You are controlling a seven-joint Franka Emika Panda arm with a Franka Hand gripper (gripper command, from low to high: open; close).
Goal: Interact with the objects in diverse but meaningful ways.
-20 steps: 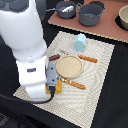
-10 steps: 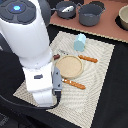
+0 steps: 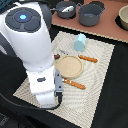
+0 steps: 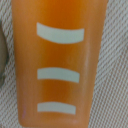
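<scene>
Bread loaf (image 4: 60, 65), the yellow-orange toy with 3 pale score marks, filled nearly the whole wrist view and lay on the woven placemat (image 3: 100, 60); in the exterior view it could not be seen, since the arm's white body stood over that near part of the mat. The gripper's fingers showed in neither picture, so I could not tell how far open they were or whether they had hold of anything. Judging by how close the camera sat above the loaf, the step in hand looked like a descent to pick it up, and the next move would call for centring the jaws across its narrow width before closing. On the mat also lay a round wooden plate (image 3: 67, 66) between 2 wooden-handled utensils, and beyond it the pale blue carton block (image 3: 80, 42). Past the mat, on a brown counter, stood 2 grey pots (image 3: 90, 14).
</scene>
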